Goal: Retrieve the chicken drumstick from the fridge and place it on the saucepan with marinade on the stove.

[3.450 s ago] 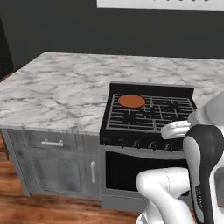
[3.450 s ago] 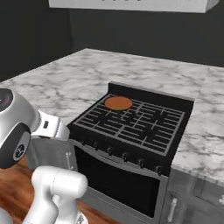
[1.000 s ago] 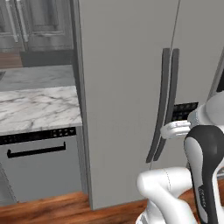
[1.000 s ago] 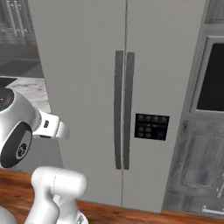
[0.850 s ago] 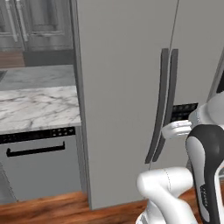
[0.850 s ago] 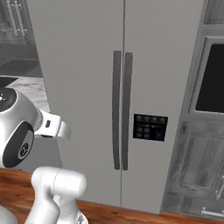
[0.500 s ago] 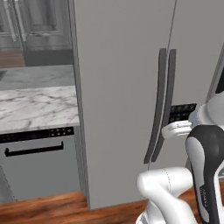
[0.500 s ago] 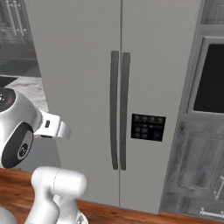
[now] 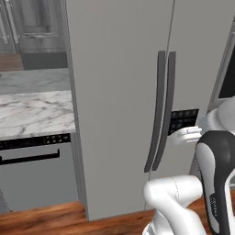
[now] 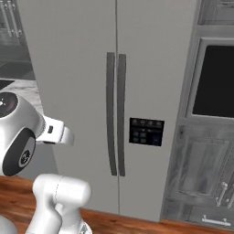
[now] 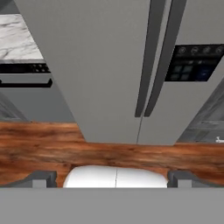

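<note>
Gripper [image 11: 112,178] fingers [image 11: 41,178] spread wide, nothing btwn them. Ahead of tips: wood floor [image 11: 39,140], then fridge [image 11: 100,65], both doors shut, so contents hidden. Dark handles [image 11: 153,57] fwd-right of fingers; dispenser panel [image 11: 194,63] further right, marble counter [image 11: 15,39] far left.

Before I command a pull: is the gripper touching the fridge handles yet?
Apart. In the hand view the open gripper sits low over the wood floor, with the fridge handles well beyond its fingertips.

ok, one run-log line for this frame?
phase: at fridge, pre-open | doors: both shut | handles: untouched | gripper: open, empty, facing the doors | drumstick: hidden
</note>
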